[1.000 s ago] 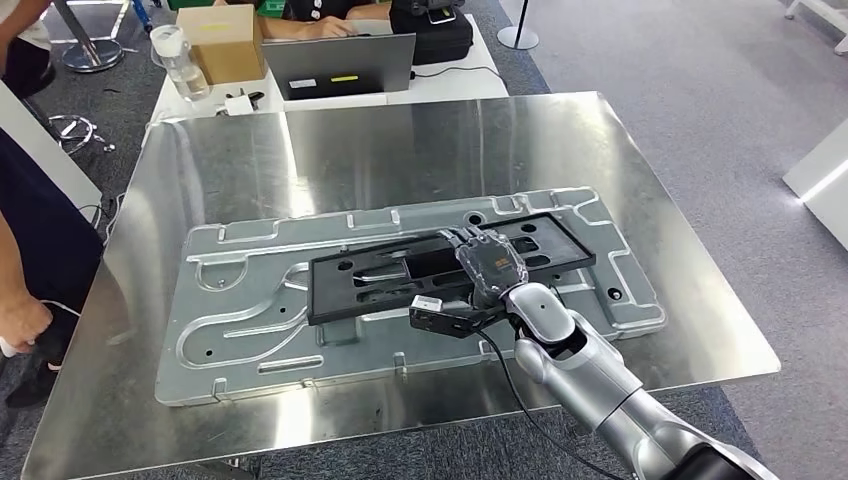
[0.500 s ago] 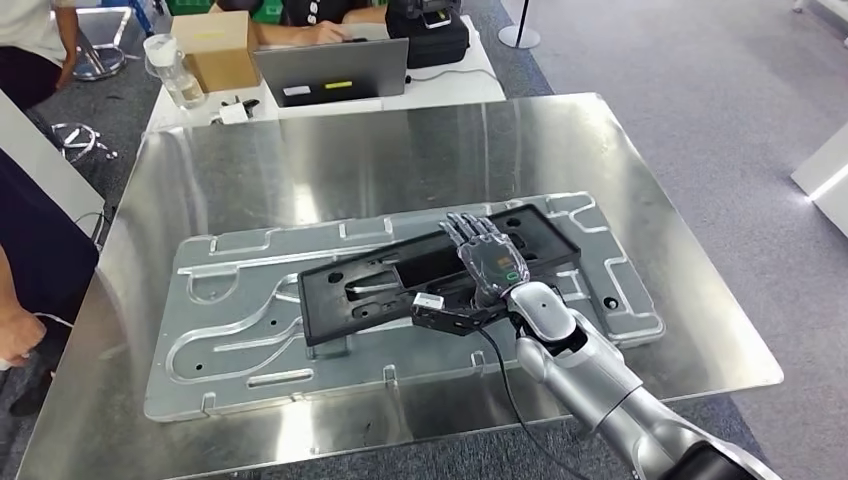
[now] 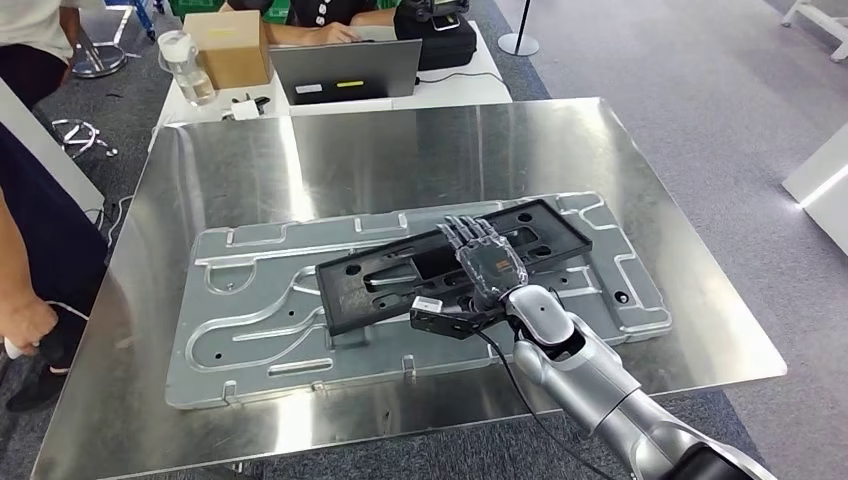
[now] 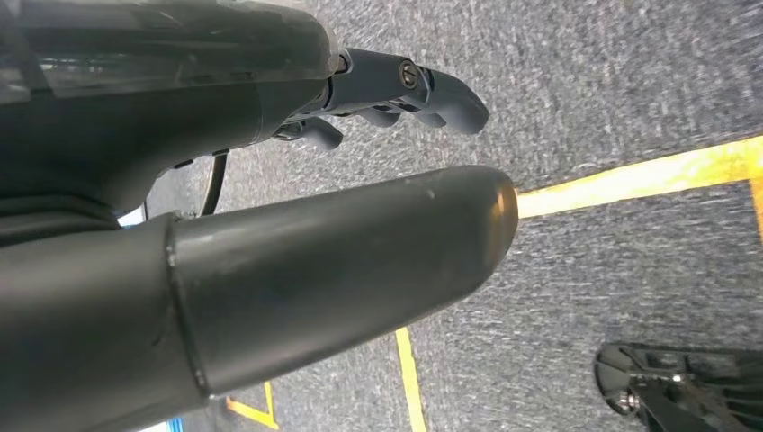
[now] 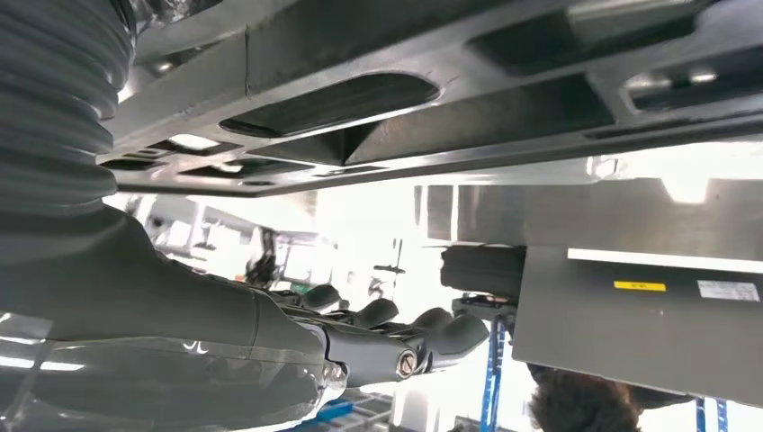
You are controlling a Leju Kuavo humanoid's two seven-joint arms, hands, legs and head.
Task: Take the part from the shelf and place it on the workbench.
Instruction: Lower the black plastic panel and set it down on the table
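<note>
The robot's right hand lies palm-down over the near edge of the black part, fingers stretched flat across its top. Whether the thumb still clamps the edge from below cannot be told from the head view, and the right wrist view, looking along the part's slotted upper face with the dark fingers extended in open air, does not settle it. The part rests across the silver stamped fixture plate, which covers much of the steel workbench. Compared with earlier, the part sits at a steeper slant on the plate and the hand covers the same edge, while the whole scene has swung slightly, so both the camera and the load moved. The part has reached the bench and the placing step is at its end, with only the letting go and the pulling back of the arm left to do. The left hand hangs beside the body above grey carpet marked with a yellow floor line, fingers loosely curled and holding nothing. Beyond the bench, a laptop and a cardboard box stand on a white table. A person's arm is close to the bench's left side.
</note>
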